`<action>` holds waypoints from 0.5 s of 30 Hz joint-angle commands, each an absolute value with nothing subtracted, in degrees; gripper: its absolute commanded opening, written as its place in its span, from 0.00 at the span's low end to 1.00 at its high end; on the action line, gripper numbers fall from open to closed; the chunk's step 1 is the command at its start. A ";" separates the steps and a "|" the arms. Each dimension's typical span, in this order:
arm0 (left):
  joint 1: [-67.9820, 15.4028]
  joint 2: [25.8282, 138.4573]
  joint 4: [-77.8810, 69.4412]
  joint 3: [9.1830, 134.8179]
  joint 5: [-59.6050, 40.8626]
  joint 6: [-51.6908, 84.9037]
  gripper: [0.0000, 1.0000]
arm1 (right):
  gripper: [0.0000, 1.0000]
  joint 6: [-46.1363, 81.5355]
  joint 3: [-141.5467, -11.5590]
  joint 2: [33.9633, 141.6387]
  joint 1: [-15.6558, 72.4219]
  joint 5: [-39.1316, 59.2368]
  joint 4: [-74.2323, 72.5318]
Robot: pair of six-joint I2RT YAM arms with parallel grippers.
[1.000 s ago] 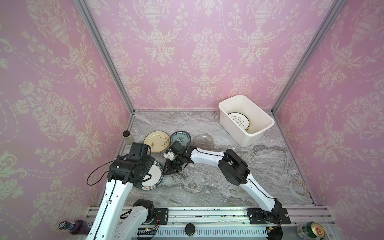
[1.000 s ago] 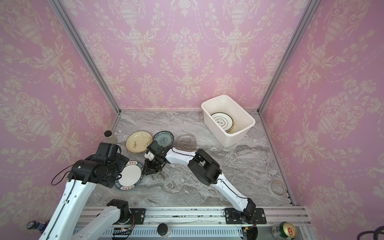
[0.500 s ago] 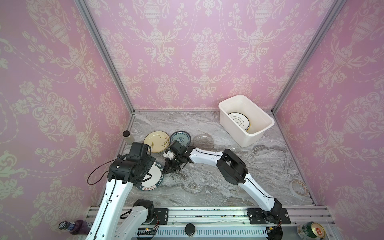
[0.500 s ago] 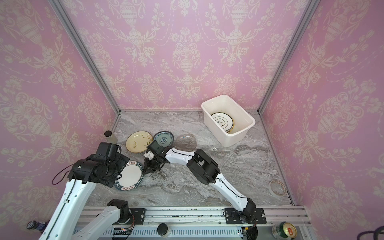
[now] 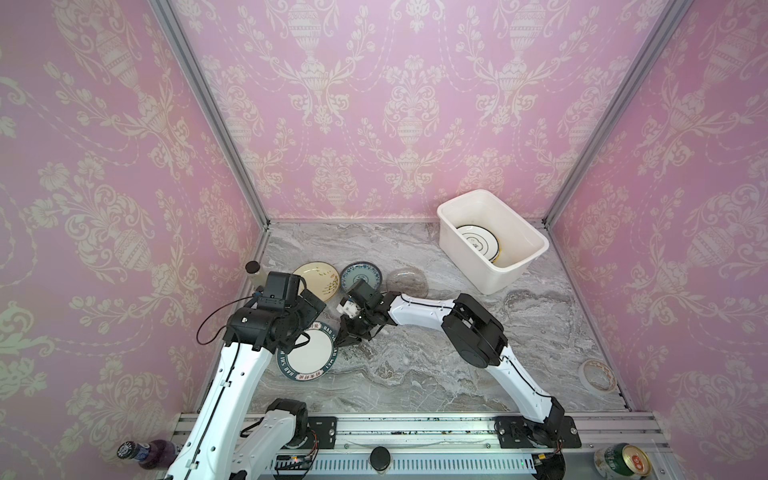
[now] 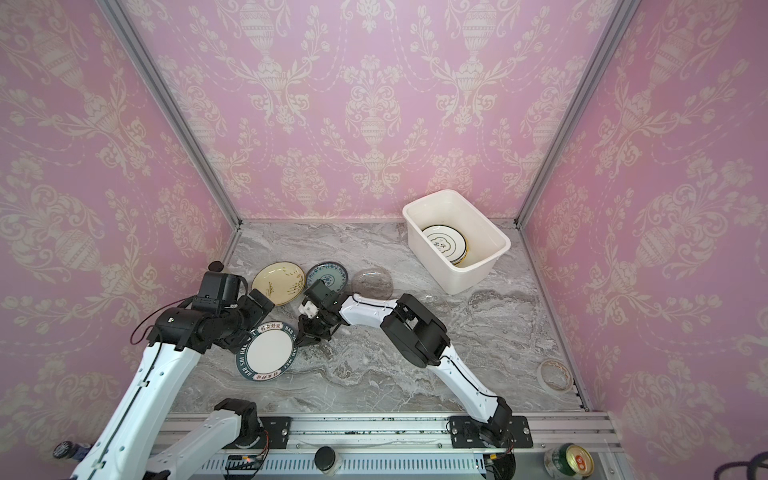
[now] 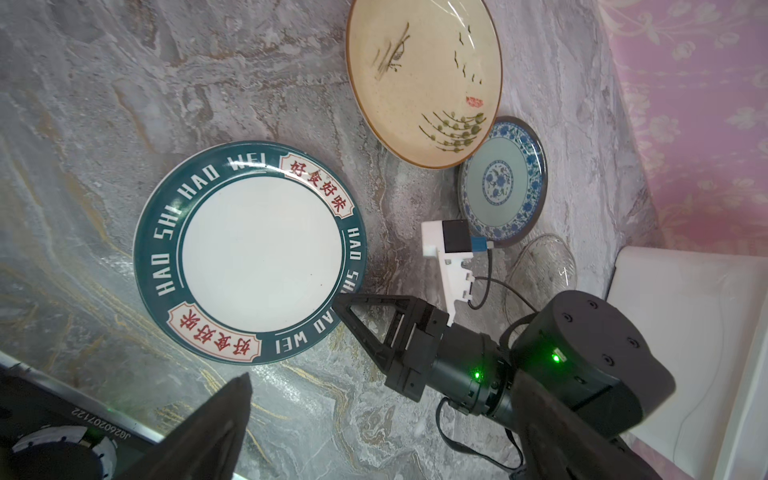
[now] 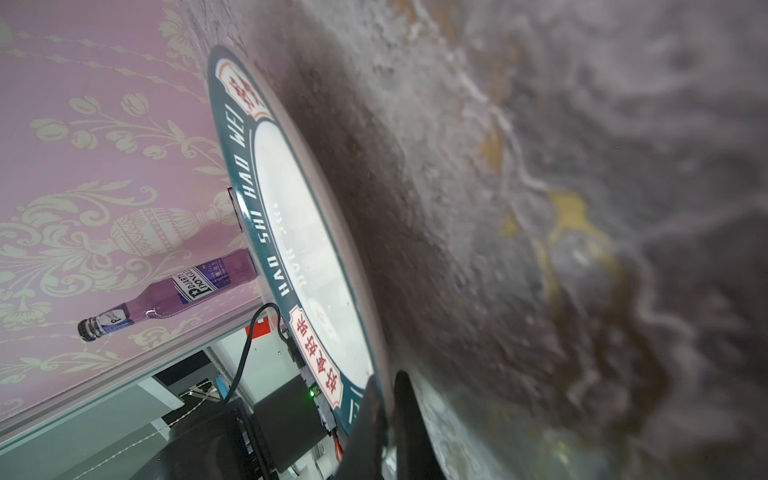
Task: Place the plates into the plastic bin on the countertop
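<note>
Left wrist view: round white ceramic plate with a dark-teal lettered rim (image 7: 249,253) sits on the grey marble-patterned countertop (image 7: 104,104), front left, well apart from the deep white rectangular plastic bin (image 5: 494,278). Right gripper (image 7: 340,301) pinches its rim edge. Left gripper (image 5: 309,311) hangs spread wide above. My worry: the bite is shallow, so the glazed rim could slip out on lift.

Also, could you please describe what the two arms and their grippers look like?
Both arms, left arm and right arm, have glossy white links with bulky black joints and thin black cables along them. The right gripper has black, open-framed triangular fingers, a white camera bracket and green lights. A black cable loops off the left wrist.
</note>
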State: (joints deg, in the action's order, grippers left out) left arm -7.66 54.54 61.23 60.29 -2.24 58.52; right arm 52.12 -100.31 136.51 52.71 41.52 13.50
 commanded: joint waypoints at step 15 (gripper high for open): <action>-7.36 64.16 65.78 60.09 -16.38 36.29 0.99 | 0.00 41.12 -79.73 119.23 42.35 42.12 24.33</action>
State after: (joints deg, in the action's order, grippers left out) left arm -7.68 63.61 62.46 62.72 -13.58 38.98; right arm 44.86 -81.25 121.80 42.83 41.78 18.28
